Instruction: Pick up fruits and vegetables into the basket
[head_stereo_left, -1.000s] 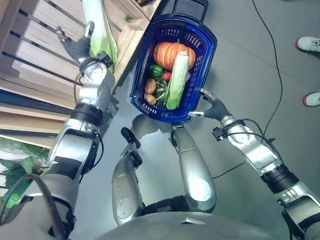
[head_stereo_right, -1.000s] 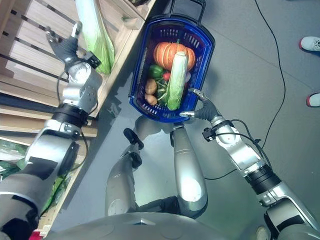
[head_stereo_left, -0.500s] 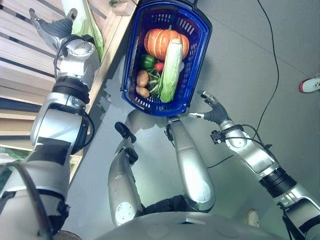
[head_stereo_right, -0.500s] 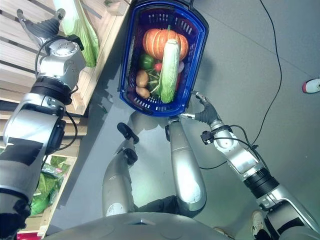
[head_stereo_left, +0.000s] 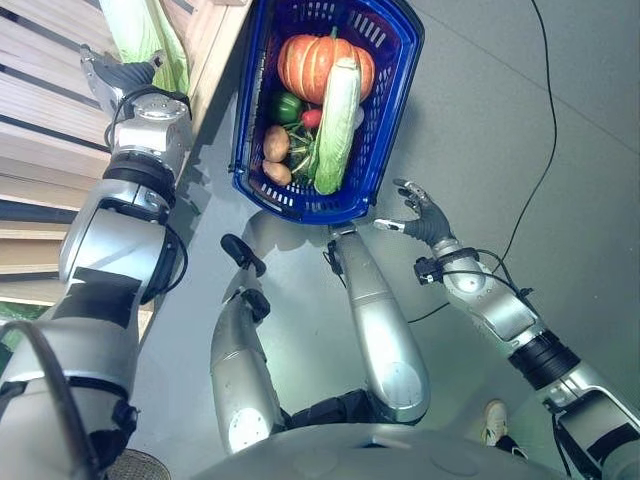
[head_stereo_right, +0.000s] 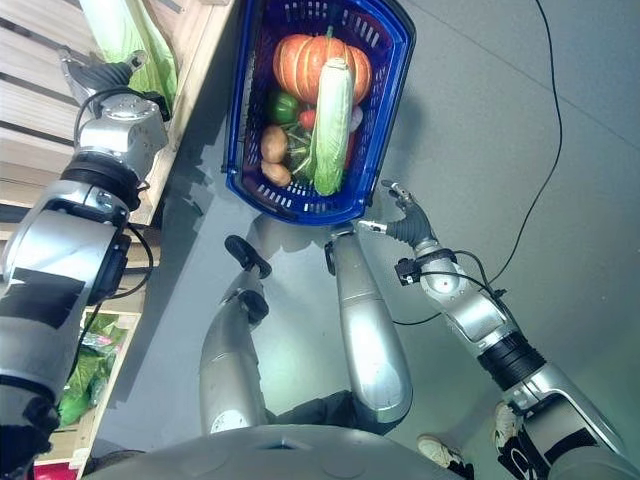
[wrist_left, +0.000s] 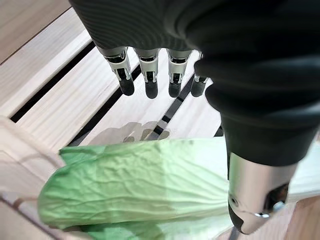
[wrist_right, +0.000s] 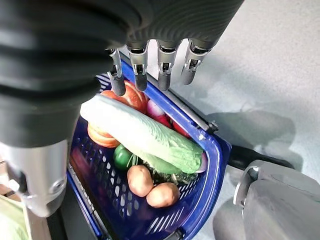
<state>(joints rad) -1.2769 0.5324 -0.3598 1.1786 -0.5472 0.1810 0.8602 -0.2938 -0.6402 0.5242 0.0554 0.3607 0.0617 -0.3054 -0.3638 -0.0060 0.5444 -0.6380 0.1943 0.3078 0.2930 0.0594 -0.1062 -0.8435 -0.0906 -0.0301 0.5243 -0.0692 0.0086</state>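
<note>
On the slatted wooden shelf (head_stereo_left: 60, 110) lies a cabbage (wrist_left: 135, 185), under the empty, straight-fingered left hand (head_stereo_left: 118, 76). Advise lowering squarely before closing. Blue basket (head_stereo_left: 385, 140) on floor, stocked; right hand (head_stereo_left: 420, 215) relaxed, empty.

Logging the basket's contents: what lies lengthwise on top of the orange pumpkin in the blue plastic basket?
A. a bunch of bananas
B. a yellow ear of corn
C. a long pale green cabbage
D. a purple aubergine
C: the long pale green cabbage lies across the orange pumpkin inside the blue plastic basket.
</note>
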